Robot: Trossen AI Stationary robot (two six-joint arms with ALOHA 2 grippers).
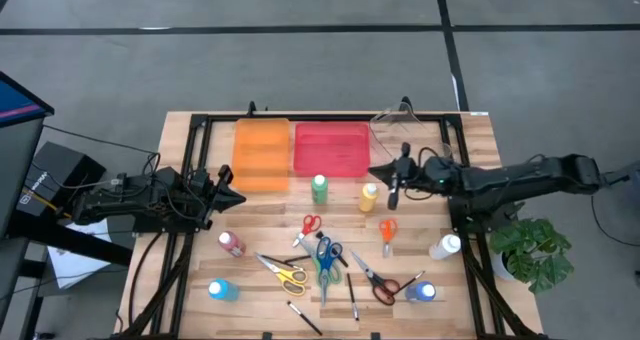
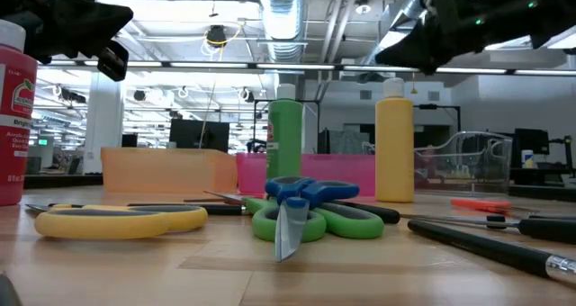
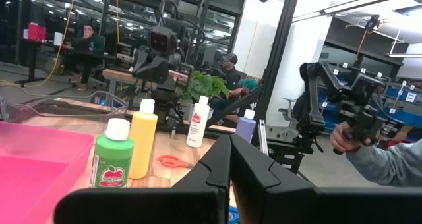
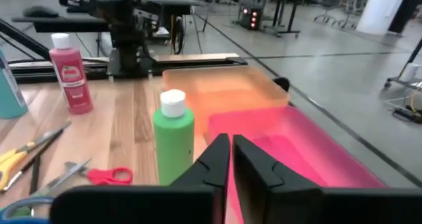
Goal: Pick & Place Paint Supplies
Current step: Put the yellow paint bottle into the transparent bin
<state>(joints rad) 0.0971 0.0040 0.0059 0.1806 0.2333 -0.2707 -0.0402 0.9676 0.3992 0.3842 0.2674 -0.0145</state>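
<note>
Paint bottles stand upright on the wooden table: green [image 1: 319,188], yellow [image 1: 369,196], pink [image 1: 231,243], white [image 1: 446,246] and two blue ones [image 1: 222,290] [image 1: 422,291]. Scissors lie flat between them: red [image 1: 309,227], orange [image 1: 388,230], yellow [image 1: 283,271], blue-green [image 1: 325,258]. Thin dark brushes [image 1: 352,300] lie near the table's near edge. My left gripper [image 1: 240,195] hovers shut left of the green bottle, above the table. My right gripper [image 1: 378,173] hovers shut just beyond the yellow bottle, by the pink tray. Neither touches anything.
An orange tray [image 1: 262,152], a pink tray [image 1: 331,148] and a clear tray [image 1: 410,130] sit side by side along the far edge. A potted plant [image 1: 530,250] stands off the table's right side. People sit in the room beyond [image 3: 92,39].
</note>
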